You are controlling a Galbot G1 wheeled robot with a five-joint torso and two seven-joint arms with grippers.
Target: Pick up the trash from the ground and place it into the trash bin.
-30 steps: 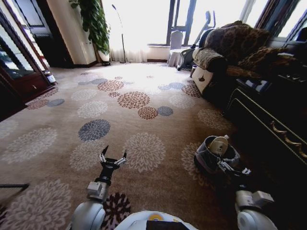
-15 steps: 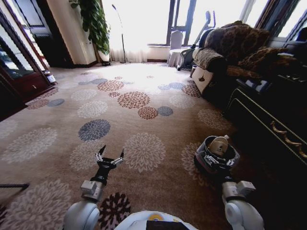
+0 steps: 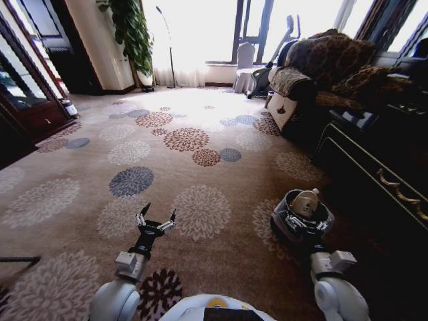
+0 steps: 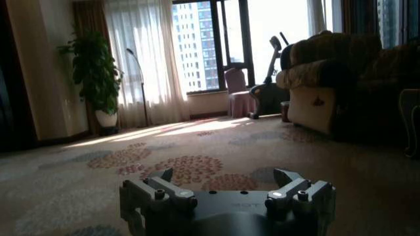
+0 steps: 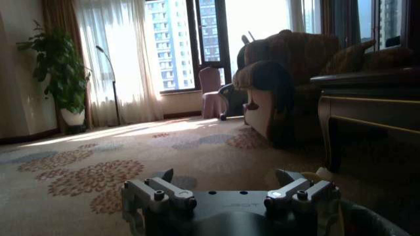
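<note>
No readable brand or label anywhere; faint embossed lettering on the wrist housing can't be made out.

1 trash bin (image 3: 291, 226): small round bucket, black inside, pale grey outside, standing on the carpet (image 3: 200, 167) at the robot's front right, close to the dark cabinet (image 3: 374, 174) with brass handles. 1 beige rounded piece of trash (image 3: 306, 202) sits inside it, against the far rim.

2 end effectors. Right end effector (image 3: 302, 224) hangs directly over the bin's near rim, fingers spread apart, nothing between them. In the right wrist view its 2 fingers (image 5: 159, 176) stand well apart, with the bin's dark curved rim (image 5: 374, 221) below and a bit of the beige trash (image 5: 323, 173) just past them.

Left end effector (image 3: 157, 217) is held well above the carpet at front left, well apart from the bin, its 2 pointed fingers splayed wide in a V, empty. The left wrist view shows the same open spread (image 4: 226, 179) above bare carpet.

Carpet: short pile, tan ground, round chrysanthemum medallions in cream, rust, grey-blue and dark maroon. Beyond: 1 draped brown sofa (image 3: 321, 67), 1 tall potted plant (image 3: 130, 33), 1 floor lamp (image 3: 167, 47), sheer curtains at the bright window.
</note>
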